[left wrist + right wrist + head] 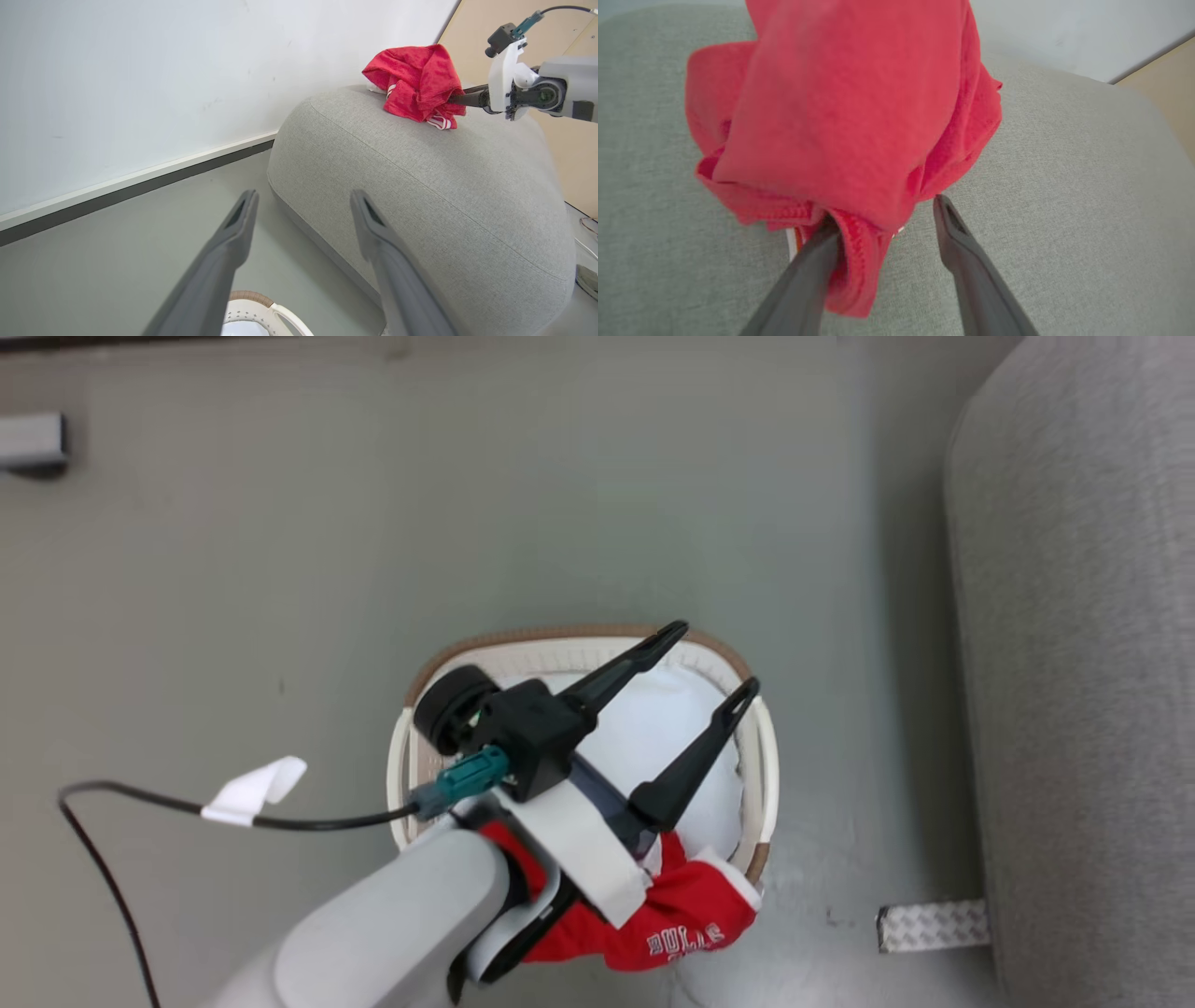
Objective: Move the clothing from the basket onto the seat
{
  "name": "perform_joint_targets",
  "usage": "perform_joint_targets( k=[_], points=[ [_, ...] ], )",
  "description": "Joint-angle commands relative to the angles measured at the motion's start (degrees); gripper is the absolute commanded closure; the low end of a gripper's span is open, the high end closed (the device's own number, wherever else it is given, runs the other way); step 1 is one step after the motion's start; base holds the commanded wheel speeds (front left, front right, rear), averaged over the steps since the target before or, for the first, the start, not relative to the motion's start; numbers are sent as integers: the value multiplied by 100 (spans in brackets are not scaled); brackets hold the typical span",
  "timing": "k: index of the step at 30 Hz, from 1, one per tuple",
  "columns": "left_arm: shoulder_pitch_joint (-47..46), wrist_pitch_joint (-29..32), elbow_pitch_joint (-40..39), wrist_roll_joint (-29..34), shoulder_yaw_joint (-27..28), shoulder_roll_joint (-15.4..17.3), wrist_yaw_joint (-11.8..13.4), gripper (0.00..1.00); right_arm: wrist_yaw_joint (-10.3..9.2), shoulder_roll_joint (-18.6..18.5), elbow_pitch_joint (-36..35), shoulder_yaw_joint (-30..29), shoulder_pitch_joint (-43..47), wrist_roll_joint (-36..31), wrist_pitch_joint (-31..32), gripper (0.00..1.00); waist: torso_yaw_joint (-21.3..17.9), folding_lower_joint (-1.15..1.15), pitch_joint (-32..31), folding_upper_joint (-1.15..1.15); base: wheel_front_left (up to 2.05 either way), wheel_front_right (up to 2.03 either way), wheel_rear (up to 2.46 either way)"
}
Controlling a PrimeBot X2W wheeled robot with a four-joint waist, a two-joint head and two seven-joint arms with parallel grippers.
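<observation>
Cable (317, 822) at the far left: thin, black, with a folded white tape tag (252, 789), running into a teal plug (467, 779) at the back of the left gripper (713, 660). That gripper hangs right over the basket (560, 637), its long dark tapered fingers splayed wide and holding nothing.

The basket is rounded cream plastic with a brown rim and rows of little holes. Under the fingers it's lined with a plain white sheet (653, 728), a bit puffy. Back by the wrist, a red jersey (686, 915) slumps over the basket's near rim. It's soft red fabric with white trim and white BULLS lettering, and part of it is hidden under the forearm.

Off that gripper's right side, apart from the basket across smooth grey floor (280, 523), is the seat (1074, 663). It's big and grey, in woven upholstery with a fat rounded edge. A strip of checker-pattern metal (932, 926) pokes out at its base.

On top of the seat sits a crumpled red bundle (840, 116), fleecy-looking, with a bit of white-striped trim low down. The right gripper (885, 210) is right up against it with its fingers parted. Its left finger is tucked under a ribbed red fold. Its right finger is bare, just beside the cloth over the grey weave. So it's not pinching the bundle.
</observation>
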Motion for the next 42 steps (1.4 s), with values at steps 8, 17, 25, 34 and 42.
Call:
perform_joint_targets(
  k=[8,17,25,34,42],
  points=[
    [648,-231,152,-406,198,246,216,0,-13,-209,-626,860,918,780,203,0,-199,-1,-1315,0,0,0,0],
    [1429,-453,94,-785,711,717,687,0,-13,148,-1768,626,1561,989,-539,0,-115,-1,-2422,0,0,0,0],
    [2319,-598,-112,-955,1409,1160,1337,0,-13,1128,-3087,-38,2320,440,-1024,0,80,-1,-3054,0,0,0,0],
    [2970,-640,-356,-924,1913,1343,1695,0,-13,2247,-4570,-579,3386,-163,-1254,0,285,-1,-3165,0,0,0,0],
    [3626,-640,-459,-316,2605,1155,1835,0,-13,3064,-5050,-404,4185,-656,-1754,0,300,-1,-3183,0,0,0,0]
  ],
)
